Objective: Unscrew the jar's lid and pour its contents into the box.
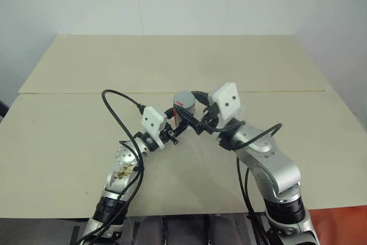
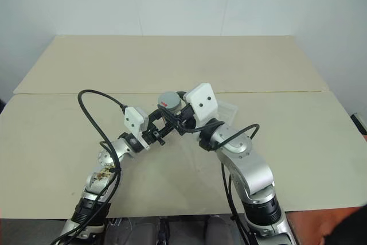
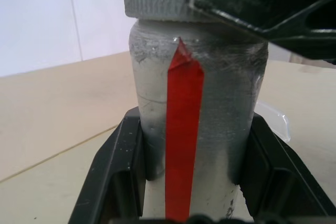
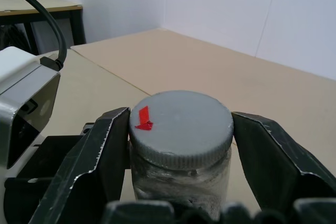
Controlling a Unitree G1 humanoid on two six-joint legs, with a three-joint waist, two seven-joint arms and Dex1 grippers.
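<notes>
The jar (image 3: 210, 129), a silvery cylinder with a red stripe, is held upright above the table between my arms. My left gripper (image 3: 197, 174) is shut on its body, one black finger (image 3: 118, 171) on each side. The grey lid (image 4: 181, 119), marked with a small red tag, sits on top of the jar. My right gripper (image 4: 181, 129) comes in from the right and is closing on the lid's ribbed rim, one finger on each side of it. The clear box (image 2: 230, 111) lies on the table just behind my right gripper. The contents are hidden inside the jar.
A beige table (image 1: 69, 142) spreads out to both sides, and a second one (image 1: 172, 61) joins it at a seam behind the jar. A white wall stands behind them. A black cable (image 1: 117, 113) loops up from my left arm.
</notes>
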